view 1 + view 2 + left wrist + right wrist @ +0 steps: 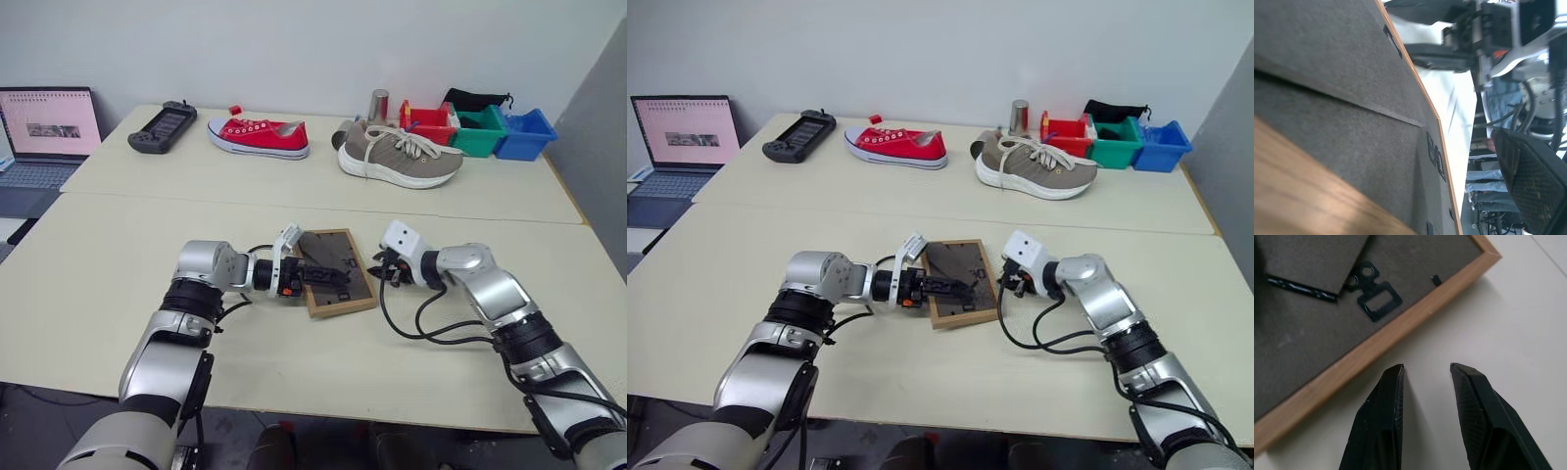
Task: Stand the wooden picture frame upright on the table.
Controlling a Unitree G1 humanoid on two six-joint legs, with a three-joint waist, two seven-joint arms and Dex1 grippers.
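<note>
I see the small light-wood rectangular picture frame [336, 271] lying back-up on the large pale cream counter [147, 245], near its middle. My left end effector [333, 274] reaches over the dark back panel, jaws spread wide, holding nothing. My right end effector [1425, 377] sits just beside the frame's edge, fingers partly apart and empty. Pushing here could slide the frame instead of tipping it.

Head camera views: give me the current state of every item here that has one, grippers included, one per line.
wooden picture frame: lying flat on the table, dark back panel up, not yet upright.
left gripper: open, fingers over the frame's back.
right gripper: partly open, empty, just off the frame's edge.
laptop: lid open, screen lit.
red sneaker: on its sole.
grey sneaker: on its sole, laced.
</note>
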